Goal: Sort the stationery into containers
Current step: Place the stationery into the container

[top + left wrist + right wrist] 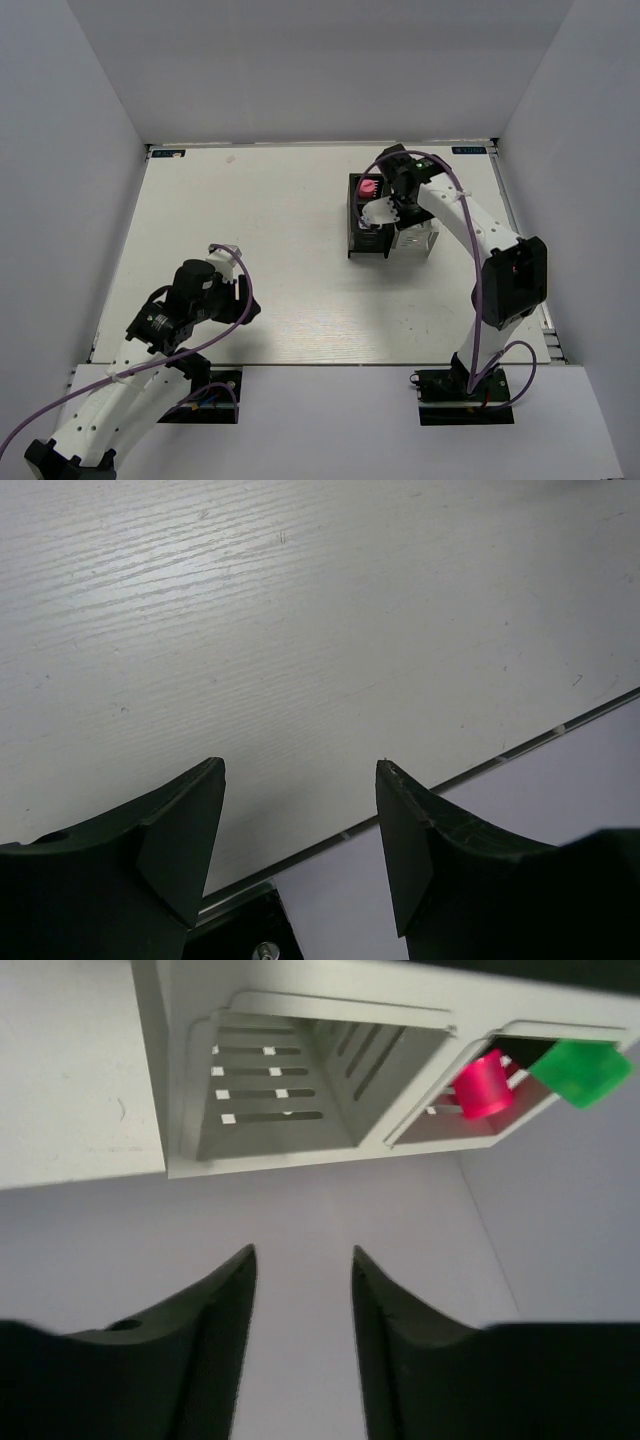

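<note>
Since the white table is boxed by plain pale walls on three sides, little else surrounds the work area. Two small stickers sit at its far corners; any writing on them is too small to read.

Right arm: reaches from its base at the near edge up and leftward, wrist bent down over the organiser, hiding part of its middle in the top view. A purple cable loops along the arm.

Left arm: folded low at the near left, well apart from the organiser, with its own purple cable.

Organiser: joined block on the far right half of the table, black compartments on the left, silver-white ones on the right. The right wrist view shows one pale slotted compartment from above.

Right gripper: jaws spread, nothing between them, poised above the organiser.

Left gripper: jaws spread wide, nothing between them, over bare table near its front edge.

Stationery: a pink cap and a green cap stand just beside each other in the compartment next to the pale one. From above the pink cap shows in the far black compartment.
</note>
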`<move>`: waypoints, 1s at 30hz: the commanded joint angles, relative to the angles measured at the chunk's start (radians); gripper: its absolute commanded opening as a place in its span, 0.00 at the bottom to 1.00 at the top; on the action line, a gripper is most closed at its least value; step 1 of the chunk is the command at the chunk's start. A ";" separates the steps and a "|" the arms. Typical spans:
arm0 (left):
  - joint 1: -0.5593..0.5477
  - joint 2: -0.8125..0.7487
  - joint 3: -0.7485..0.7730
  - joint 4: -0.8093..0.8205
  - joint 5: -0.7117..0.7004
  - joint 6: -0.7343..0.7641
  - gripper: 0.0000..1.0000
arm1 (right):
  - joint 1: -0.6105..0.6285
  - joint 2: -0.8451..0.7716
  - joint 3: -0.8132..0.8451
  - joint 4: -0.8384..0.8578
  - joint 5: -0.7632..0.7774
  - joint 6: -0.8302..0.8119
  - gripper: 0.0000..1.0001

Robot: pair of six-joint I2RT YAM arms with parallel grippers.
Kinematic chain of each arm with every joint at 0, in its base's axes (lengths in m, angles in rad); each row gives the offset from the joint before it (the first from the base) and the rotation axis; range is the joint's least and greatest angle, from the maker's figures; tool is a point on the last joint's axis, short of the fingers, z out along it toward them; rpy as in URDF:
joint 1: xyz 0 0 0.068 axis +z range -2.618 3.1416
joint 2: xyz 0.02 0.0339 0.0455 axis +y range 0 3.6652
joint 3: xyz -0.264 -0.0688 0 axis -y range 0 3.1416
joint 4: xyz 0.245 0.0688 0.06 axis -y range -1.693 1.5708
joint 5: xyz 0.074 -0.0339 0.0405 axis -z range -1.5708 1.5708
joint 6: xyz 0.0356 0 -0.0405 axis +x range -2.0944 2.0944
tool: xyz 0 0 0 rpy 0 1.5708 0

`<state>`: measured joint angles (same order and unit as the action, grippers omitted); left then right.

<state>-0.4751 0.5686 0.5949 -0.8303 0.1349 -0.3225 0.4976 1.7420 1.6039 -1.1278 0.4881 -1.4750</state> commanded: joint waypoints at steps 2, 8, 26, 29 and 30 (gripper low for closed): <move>0.016 0.001 -0.009 0.019 0.025 0.007 0.72 | 0.001 -0.073 0.123 -0.073 -0.084 0.097 0.26; 0.018 -0.001 -0.010 0.017 0.028 0.003 0.72 | -0.011 -0.157 0.323 -0.162 -0.596 0.621 0.00; 0.024 -0.041 -0.023 0.013 0.040 0.002 0.71 | -0.109 -0.302 -0.364 1.096 -1.785 2.457 0.90; 0.021 -0.039 -0.024 0.011 0.037 0.002 0.71 | -0.134 -0.317 -0.375 0.952 -1.664 2.439 0.90; 0.023 -0.035 -0.026 0.011 0.037 0.005 0.71 | -0.139 -0.334 -0.358 0.913 -1.640 2.419 0.90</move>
<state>-0.4591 0.5350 0.5766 -0.8303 0.1627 -0.3225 0.3767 1.4719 1.2129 -0.2646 -1.1893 0.8059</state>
